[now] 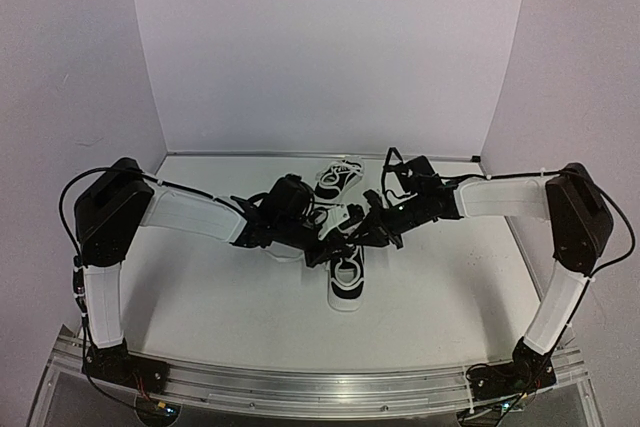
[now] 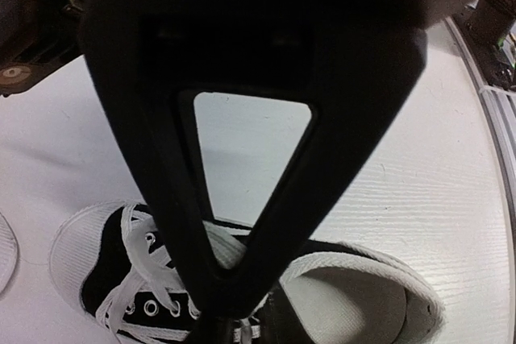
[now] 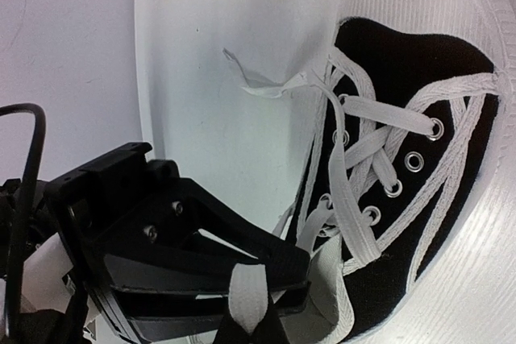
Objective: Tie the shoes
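White desk (image 1: 200, 287) below, near shoe (image 1: 348, 282) at its middle, my right end effector (image 3: 294, 279) pinching a white lace (image 3: 246, 292), my left end effector (image 2: 222, 304) low over that shoe, open or closed I cannot tell, so I'd draw the lace taut gently, never dragging the shoe.

**BOTH ARMS REACHED INWARD, GRIPPERS CLOSE TOGETHER AT CENTRE**

Observed: the left arm (image 1: 190, 212) stands on its base at the near left. Its lower link rises upright to a raised elbow, and the forearm slopes down and inward toward the centre. The right arm (image 1: 500, 197) mirrors this from the near right, elbow raised and forearm running inward. Both wrists are bent downward. The left gripper (image 1: 316, 245) and the right gripper (image 1: 368, 233) sit just beside each other, tips angled down and toward one another. In the left wrist view, the fingers (image 2: 145, 199) form a narrow V that converges at the tips; any remaining gap cannot be made out. The right gripper's jaws are closed on a white lace.
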Available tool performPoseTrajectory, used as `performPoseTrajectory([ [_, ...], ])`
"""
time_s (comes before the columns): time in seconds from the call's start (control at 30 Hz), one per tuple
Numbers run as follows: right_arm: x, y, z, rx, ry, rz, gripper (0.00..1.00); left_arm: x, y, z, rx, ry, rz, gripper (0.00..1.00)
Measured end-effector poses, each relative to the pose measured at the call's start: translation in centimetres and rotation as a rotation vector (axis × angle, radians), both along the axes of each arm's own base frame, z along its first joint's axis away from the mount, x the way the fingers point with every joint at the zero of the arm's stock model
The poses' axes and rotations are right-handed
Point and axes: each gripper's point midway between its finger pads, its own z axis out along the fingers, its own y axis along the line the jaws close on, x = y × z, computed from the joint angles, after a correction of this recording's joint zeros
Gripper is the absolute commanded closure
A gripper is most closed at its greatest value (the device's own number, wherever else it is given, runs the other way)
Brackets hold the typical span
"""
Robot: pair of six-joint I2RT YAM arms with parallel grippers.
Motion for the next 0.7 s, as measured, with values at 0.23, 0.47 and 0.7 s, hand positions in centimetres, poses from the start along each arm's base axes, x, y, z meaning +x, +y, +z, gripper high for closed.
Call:
performPoseTrajectory([
  [0.23,0.3,0.1,0.1,-0.003,-0.013,-0.007,1.00,3.3,2.6,0.9,-0.009,0.094,0.071,0.55],
  [0.47,0.2,-0.1,-0.1,-0.011,-0.006,-0.009,1.00,8.0,9.3,-0.1,0.087,0.160,0.210,0.54],
  [0.7,0.3,0.0,0.0,-0.012,-0.008,-0.009,1.00,6.6,12.0,-2.7,0.220,0.226,0.185,0.52],
])
